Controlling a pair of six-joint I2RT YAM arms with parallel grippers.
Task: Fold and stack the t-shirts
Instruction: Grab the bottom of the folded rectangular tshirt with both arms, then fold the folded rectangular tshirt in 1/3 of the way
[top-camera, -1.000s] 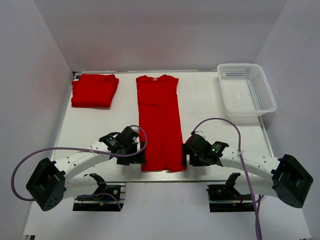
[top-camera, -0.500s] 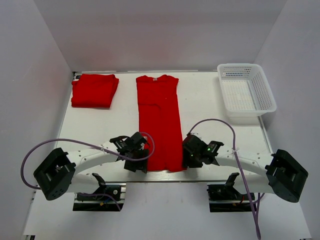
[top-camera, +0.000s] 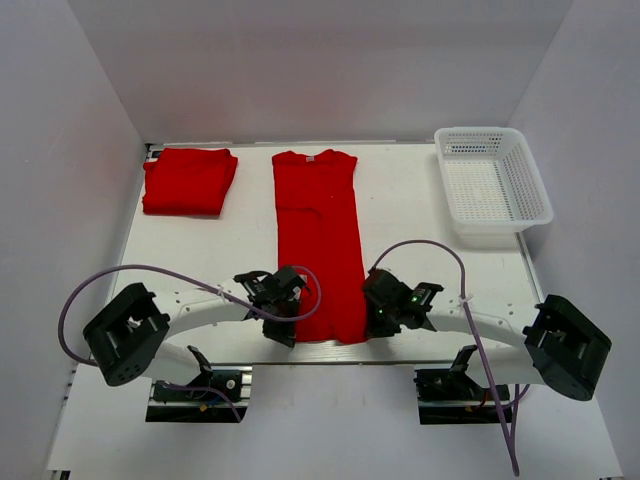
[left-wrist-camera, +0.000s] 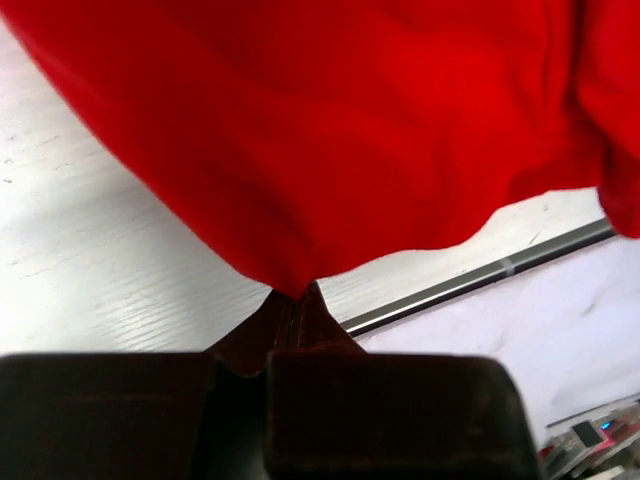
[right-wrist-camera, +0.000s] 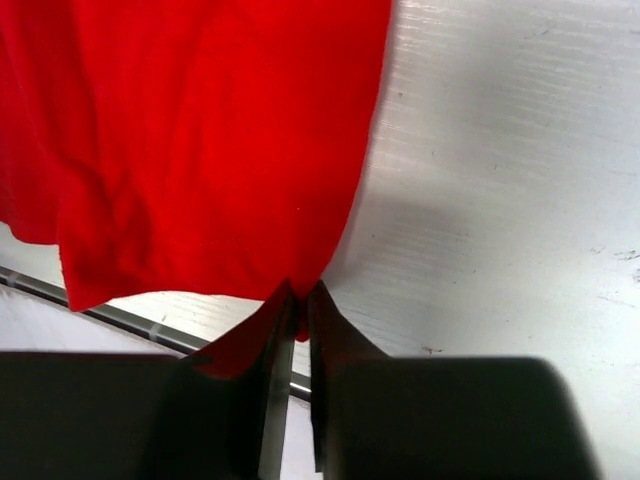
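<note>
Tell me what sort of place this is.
Probably a lab robot test booth, not a home: plain white walls box in a white table, a left arm and right arm are bolted at its near edge, and a red t-shirt lies stretched out on it.

The t-shirt (top-camera: 318, 240) is soft matt cloth, lightly creased. My fingers (left-wrist-camera: 318, 335) look like dull black plastic. The table (right-wrist-camera: 500, 150) is white, faintly grained, slightly shiny, with a smooth metal strip (left-wrist-camera: 480, 278) along its near edge.

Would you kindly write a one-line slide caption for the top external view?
Left gripper and right gripper pinch the near hem corners of the central t-shirt; folded t-shirt far left, basket far right.
</note>
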